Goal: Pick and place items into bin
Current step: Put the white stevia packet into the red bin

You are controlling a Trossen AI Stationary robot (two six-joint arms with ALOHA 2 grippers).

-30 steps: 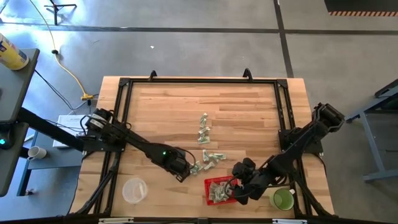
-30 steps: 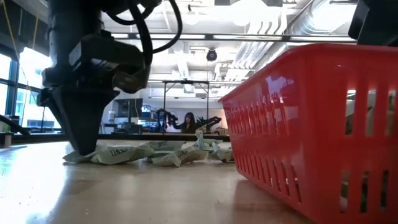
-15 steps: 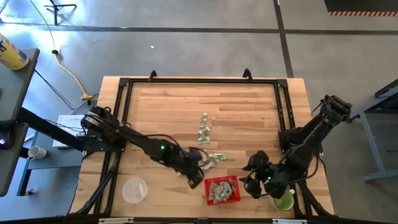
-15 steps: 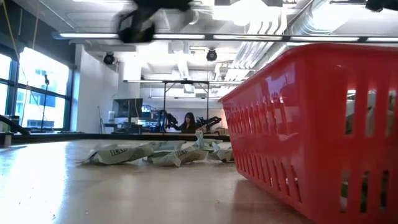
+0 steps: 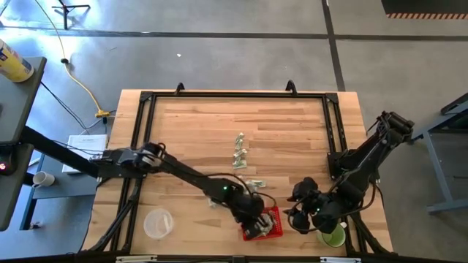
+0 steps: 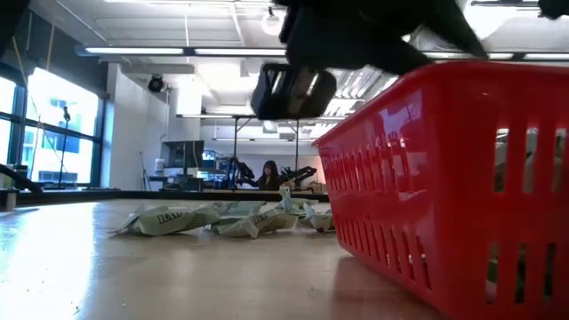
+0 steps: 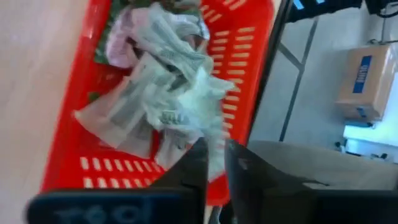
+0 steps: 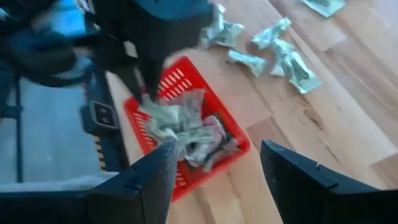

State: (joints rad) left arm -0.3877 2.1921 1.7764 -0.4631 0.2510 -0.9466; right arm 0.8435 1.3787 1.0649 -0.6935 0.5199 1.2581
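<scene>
The red basket (image 5: 272, 219) stands near the table's front edge and holds a pile of pale green-and-white wrapped pieces (image 7: 130, 37). My left gripper (image 5: 256, 226) hangs over the basket's left part, shut on one wrapped piece (image 7: 168, 106). My right gripper (image 5: 296, 212) stands just right of the basket, above the table, open with nothing between its fingers (image 8: 149, 180). Loose wrapped pieces lie flat on the wood behind the basket (image 5: 254, 184) and in a short row farther back (image 5: 240, 150). My left gripper pinches one crinkled end of the wrapped piece (image 7: 214, 146) between its two fingers. The fingers (image 8: 144, 87) slant down from the table's left side. The piece hangs below them inside the basket's rim; I cannot tell whether its lower end touches the pile.
A clear round container (image 5: 157, 223) stands at the front left and a green cup (image 5: 334, 235) at the front right beside my right arm. A black frame (image 5: 234, 95) runs around the tabletop. Bare wood lies left of the loose pieces.
My left gripper has lifted from the table beside the loose pieces and swung toward the right and near edge, tipping and rolling, until it hangs over the basket with a wrapped piece. My right gripper has drawn back from the basket toward the right edge, then kept still.
</scene>
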